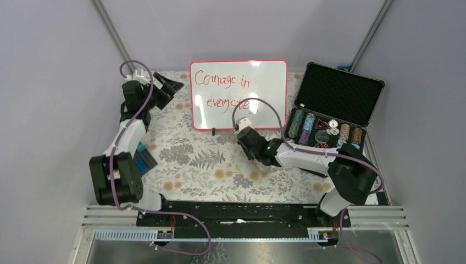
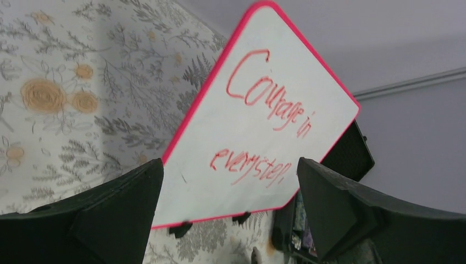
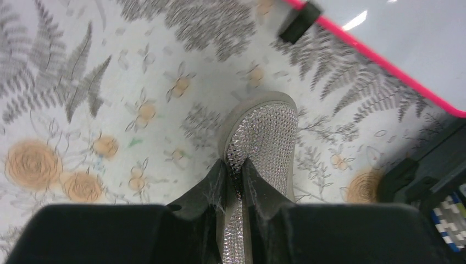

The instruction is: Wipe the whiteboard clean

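Note:
The whiteboard (image 1: 239,93) stands upright at the back middle of the table, pink-red framed, with red handwriting across it. It also shows in the left wrist view (image 2: 264,126) and as a lower corner in the right wrist view (image 3: 406,38). My left gripper (image 1: 167,88) is open and empty just left of the board's left edge, with the board seen between its jaws (image 2: 229,165). My right gripper (image 1: 246,132) is shut on a glittery silver eraser (image 3: 264,137), held low over the cloth in front of the board's bottom edge, apart from it.
An open black foam-lined case (image 1: 335,104) with poker chips stands right of the board, close to my right arm. A blue block (image 1: 144,159) lies beside the left arm. A floral cloth (image 1: 209,159) covers the table.

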Motion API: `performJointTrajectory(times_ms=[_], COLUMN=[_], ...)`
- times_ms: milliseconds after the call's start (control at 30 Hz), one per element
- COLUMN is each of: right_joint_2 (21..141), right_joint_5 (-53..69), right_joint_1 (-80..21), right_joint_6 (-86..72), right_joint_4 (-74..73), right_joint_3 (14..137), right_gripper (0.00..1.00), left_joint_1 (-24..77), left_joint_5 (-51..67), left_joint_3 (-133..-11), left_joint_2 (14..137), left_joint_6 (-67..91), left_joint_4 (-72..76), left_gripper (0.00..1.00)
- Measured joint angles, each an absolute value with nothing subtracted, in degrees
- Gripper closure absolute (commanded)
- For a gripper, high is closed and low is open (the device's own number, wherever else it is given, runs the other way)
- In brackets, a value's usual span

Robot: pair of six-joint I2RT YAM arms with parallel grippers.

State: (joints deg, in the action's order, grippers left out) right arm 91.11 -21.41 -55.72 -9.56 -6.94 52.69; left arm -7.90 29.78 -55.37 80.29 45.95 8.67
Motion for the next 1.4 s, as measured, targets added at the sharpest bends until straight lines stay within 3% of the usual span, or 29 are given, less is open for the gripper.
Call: performJointTrajectory(times_ms=[267, 600, 900, 1400], right_joint_2=[88.27, 88.29, 97.60, 109.19], right_joint_5=[-18.85, -22.33, -25.96, -20.36], right_joint_1=[-45.71, -38.74, -34.41, -34.57], right_joint_6=[-12.43, -10.96, -9.28, -8.34], right_joint_4=[-8.38, -11.81, -12.47, -12.49], right_joint_3=[56.95, 69.58, 79.00, 87.18], right_gripper=[1.00, 1.00, 1.00, 1.00], left_joint_1=[-9.17, -9.39, -6.68, -3.57], left_joint_5=[33.78, 42.30, 43.72, 38.76], left_joint_3=[-72.66, -66.11, -64.14, -66.52], left_joint_2=[99.39, 107.98, 108.84, 108.84], left_joint_6=[42.39, 46.09, 50.57, 45.84], left_joint_4=[9.89, 21.06, 27.05, 15.97], left_gripper=[0.03, 0.18, 0.28, 0.39])
